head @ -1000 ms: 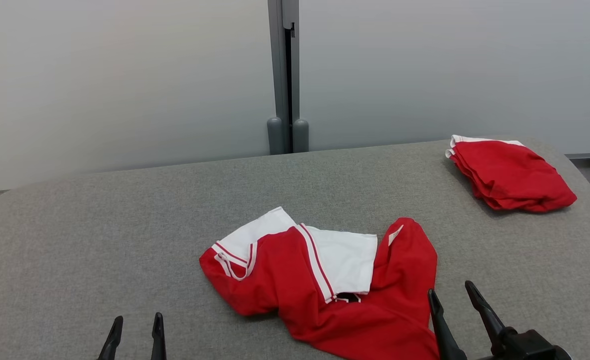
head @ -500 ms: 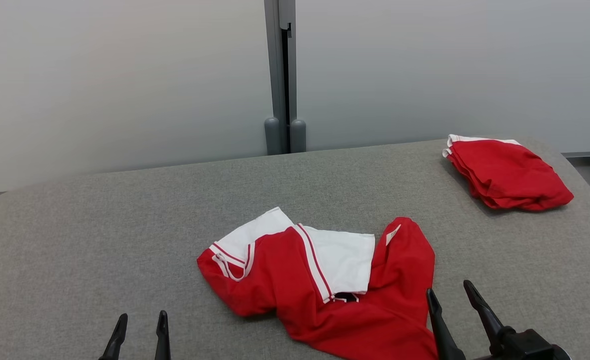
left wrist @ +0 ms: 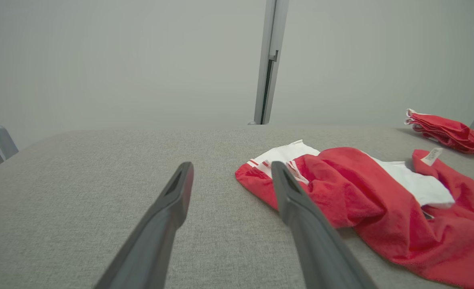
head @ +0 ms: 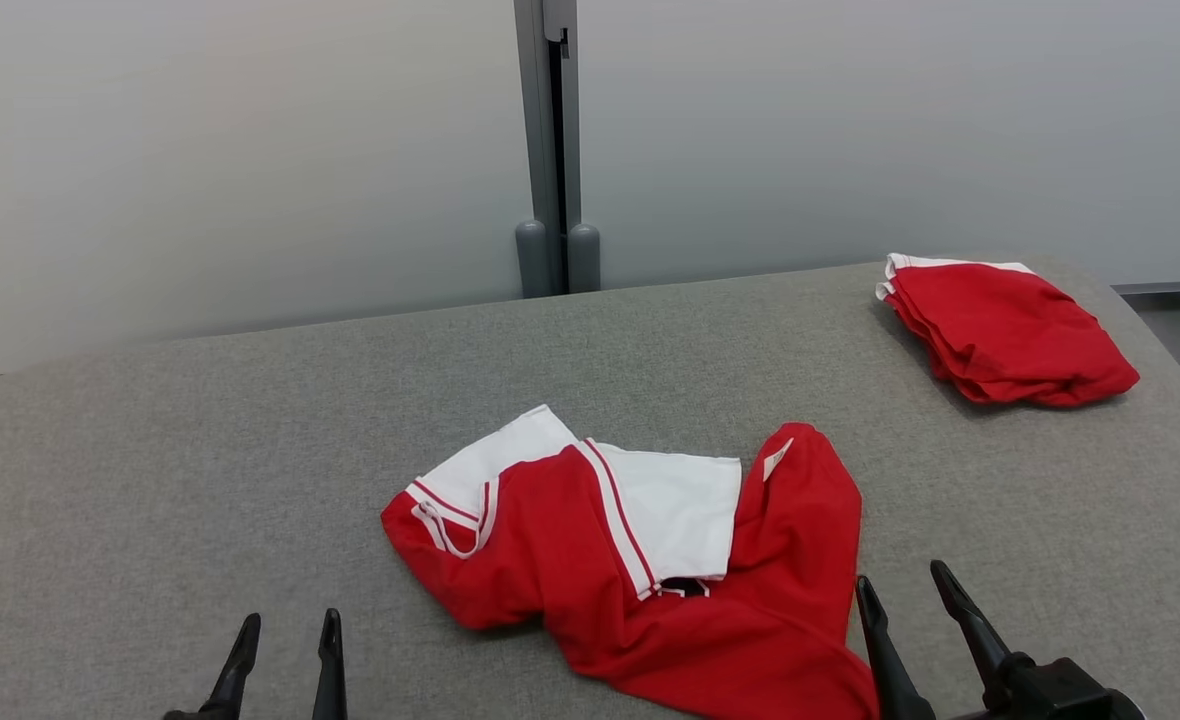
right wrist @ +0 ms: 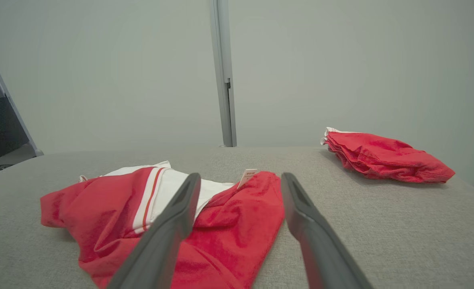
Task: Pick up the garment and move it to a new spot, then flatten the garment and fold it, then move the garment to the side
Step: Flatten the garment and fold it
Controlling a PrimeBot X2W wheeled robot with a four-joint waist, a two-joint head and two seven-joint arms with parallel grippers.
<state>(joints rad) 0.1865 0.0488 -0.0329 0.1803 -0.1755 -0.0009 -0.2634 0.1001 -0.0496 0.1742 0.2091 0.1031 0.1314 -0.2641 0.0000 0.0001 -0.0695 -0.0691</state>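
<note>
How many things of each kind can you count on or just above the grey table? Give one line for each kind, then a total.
Garments: 2, the crumpled red and white garment and the folded red garment
Grippers: 2, the left gripper and the right gripper, both open
Total: 4
</note>
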